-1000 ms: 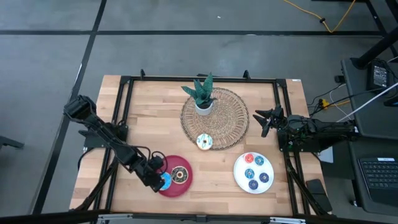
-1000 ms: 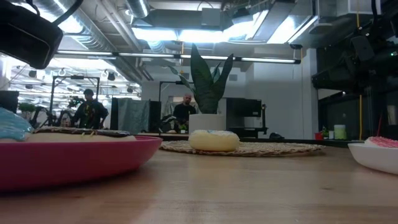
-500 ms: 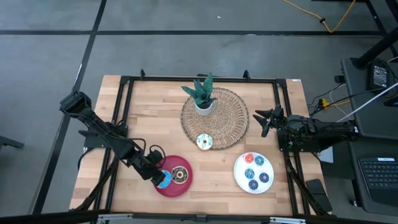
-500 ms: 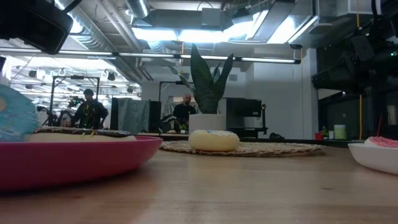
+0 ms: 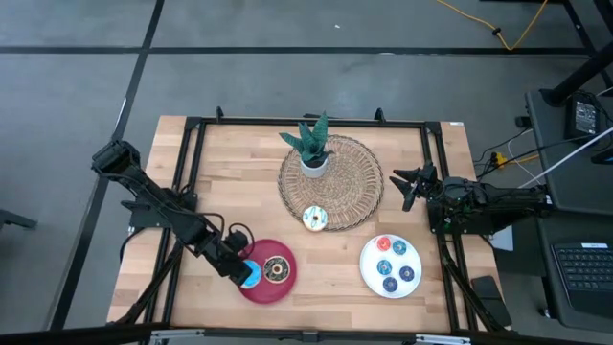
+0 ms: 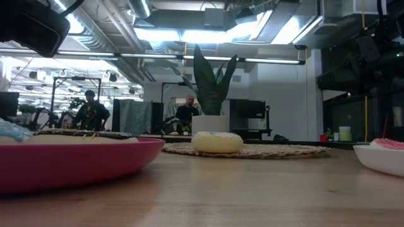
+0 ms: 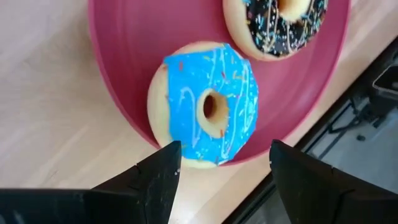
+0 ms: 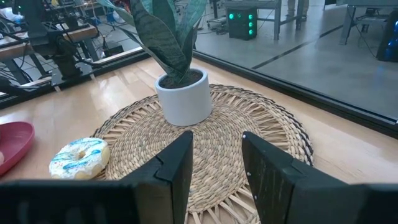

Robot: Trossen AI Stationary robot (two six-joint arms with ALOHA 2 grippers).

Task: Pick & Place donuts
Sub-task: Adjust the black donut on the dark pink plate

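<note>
The left tool [image 7: 221, 171] hangs open over the blue-iced donut [image 7: 204, 104], which lies flat at the red plate's [image 7: 124, 56] edge beside the chocolate donut [image 7: 277, 25]. The right tool [image 8: 217, 165] waits half-open near the woven mat [image 8: 249, 143].

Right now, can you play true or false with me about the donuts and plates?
1. The blue donut lies on the red plate. True.
2. The left tool is squeezing the blue donut. False: its fingers stand open, apart from the donut.
3. The chocolate donut sits on the woven mat. False: it is on the red plate.
4. The white sprinkled donut rests on the woven mat. True.
5. The small donuts fill a white plate. True.
</note>
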